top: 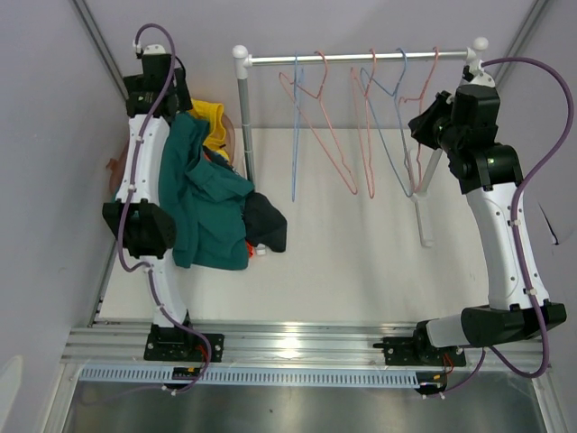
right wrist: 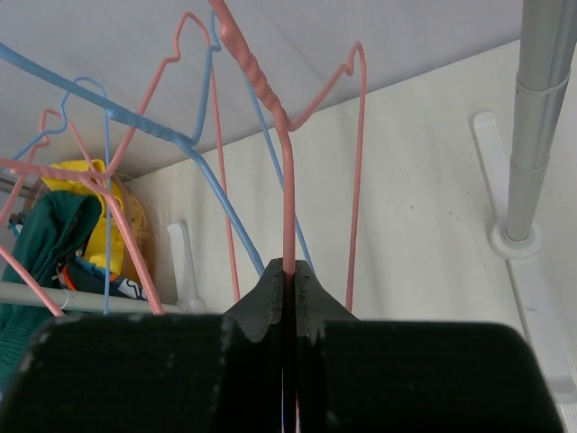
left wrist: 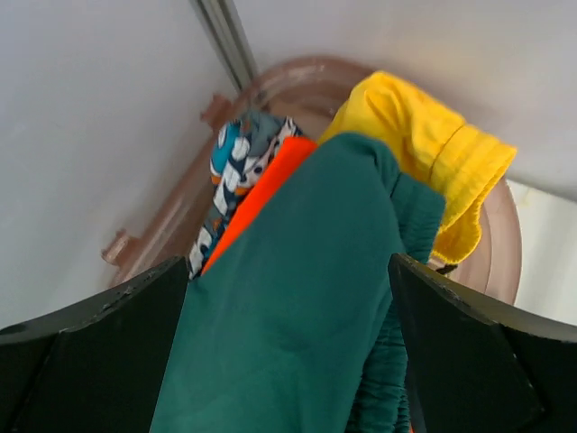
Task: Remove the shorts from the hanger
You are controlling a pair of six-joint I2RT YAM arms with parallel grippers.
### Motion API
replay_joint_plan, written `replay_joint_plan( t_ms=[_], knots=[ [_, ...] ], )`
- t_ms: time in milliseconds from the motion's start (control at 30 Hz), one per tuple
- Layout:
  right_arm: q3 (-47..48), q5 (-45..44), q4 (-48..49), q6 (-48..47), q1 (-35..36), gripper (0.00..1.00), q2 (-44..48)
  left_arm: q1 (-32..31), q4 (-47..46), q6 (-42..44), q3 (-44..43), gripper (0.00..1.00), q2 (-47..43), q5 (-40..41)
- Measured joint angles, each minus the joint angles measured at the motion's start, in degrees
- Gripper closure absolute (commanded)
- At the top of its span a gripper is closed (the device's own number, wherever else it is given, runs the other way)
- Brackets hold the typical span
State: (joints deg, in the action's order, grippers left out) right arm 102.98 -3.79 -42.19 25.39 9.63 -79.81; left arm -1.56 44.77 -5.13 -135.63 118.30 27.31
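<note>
- My left arm runs close along the left wall point(top: 54, 180), and the rack's left post point(top: 243, 108) stands just to its right at the far end. That side is tight.
- The rail point(top: 361, 57) crosses the far side of the table point(top: 361, 271), with several thin wire hangers, pink and blue, hanging along it.
- The broadest open stretch of table lies between the cloth pile and the rack's right post point(top: 424, 203), below the hangers.
- The right gripper point(right wrist: 288, 271) is up among the wires beside the right post. Its fingers are pressed together on the wire of a pink hanger point(right wrist: 287, 180), with blue and pink wires crossing close on its left.
- The left gripper point(left wrist: 288, 263) has its fingers point(left wrist: 99, 343) spread wide. The teal shorts point(left wrist: 306, 307) lie between them, but I cannot tell whether the pads touch the cloth.
- The shorts all sit in one pile at the left, off the rail and well away from the right gripper.
- The teal pair is the largest. It is draped beside the left arm and spills onto the table.
- The yellow shorts point(top: 212, 117) are bunched at the far end, over the rim of a pinkish-brown tub point(left wrist: 505, 244).
- The orange-red shorts point(left wrist: 261, 194) and the patterned shorts point(left wrist: 236, 153) show as narrow strips under the teal edge.
- The dark shorts point(top: 268, 223) lie crumpled on the table, touching the teal pair's right side.
</note>
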Motion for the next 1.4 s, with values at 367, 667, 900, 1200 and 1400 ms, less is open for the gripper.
replay_joint_plan(
  t_ms=[367, 667, 900, 1200, 1400],
  knots=[
    [-1.3, -1.8, -3.3, -0.2, 0.0, 0.01, 0.0, -6.2, -0.5, -4.5, 25.9, 0.01, -14.5, -6.3],
    [-3.3, -6.9, -8.9, -2.1, 0.0, 0.01, 5.5, -23.8, -1.0, -4.3, 39.4, 0.01, -39.9, -4.4],
    [-8.0, 5.4, -7.0, -6.2, -0.1, 0.01, 25.7, -25.1, -1.4, -3.8, 49.2, 0.01, -63.8, -8.4],
    [-12.5, 12.3, 3.9, -8.4, -0.1, 0.01, 49.2, -25.1, -8.0, -1.9, 57.2, 0.01, -83.4, -20.8],
    [-14.9, 13.0, 4.1, -8.5, -0.1, 0.01, 48.4, -25.1, -9.9, -1.7, 57.3, 0.01, -83.6, -22.6]
  ],
)
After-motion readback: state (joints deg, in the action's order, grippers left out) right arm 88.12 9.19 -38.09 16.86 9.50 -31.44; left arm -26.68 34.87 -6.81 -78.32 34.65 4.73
